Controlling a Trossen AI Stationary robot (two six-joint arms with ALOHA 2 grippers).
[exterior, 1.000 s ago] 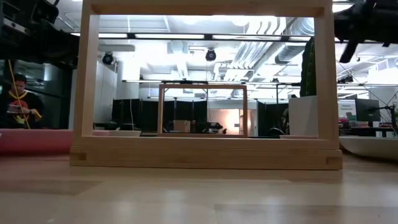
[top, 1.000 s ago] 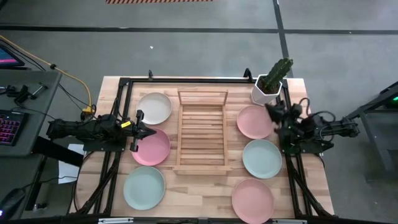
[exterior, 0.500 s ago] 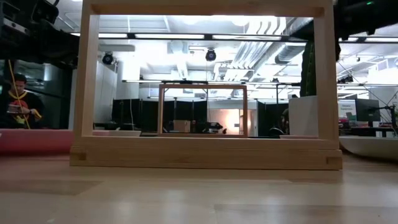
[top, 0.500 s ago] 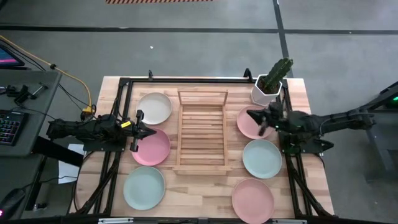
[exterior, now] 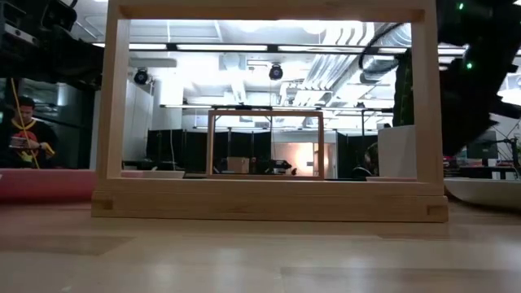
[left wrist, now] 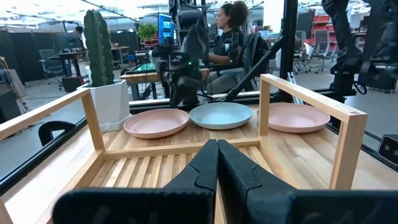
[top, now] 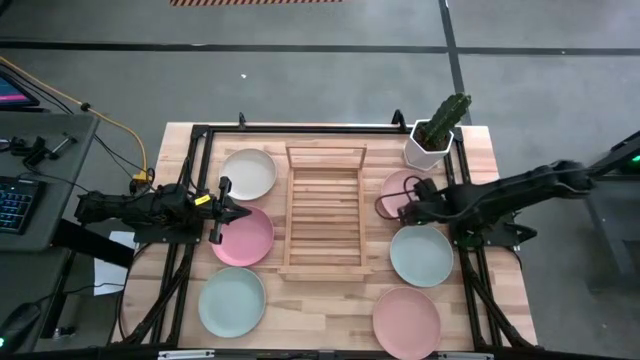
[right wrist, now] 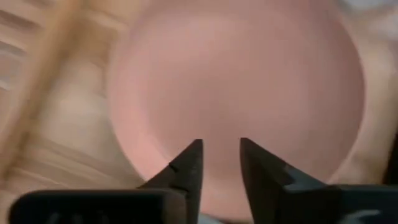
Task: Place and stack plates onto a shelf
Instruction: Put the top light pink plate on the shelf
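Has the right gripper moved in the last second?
Yes. In the high view the right gripper has swung from beside the cactus pot toward the shelf, over the pink plate.

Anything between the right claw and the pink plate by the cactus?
Nothing visible. The right claw hangs open directly over the pink plate, with no object between them. The cactus pot stands beside the plate, off that path. The left claw waits shut across the shelf.

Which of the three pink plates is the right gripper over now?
The pink plate beside the cactus pot, right of the shelf. The right gripper, fingers apart, hangs over it; the other pink plates lie elsewhere.
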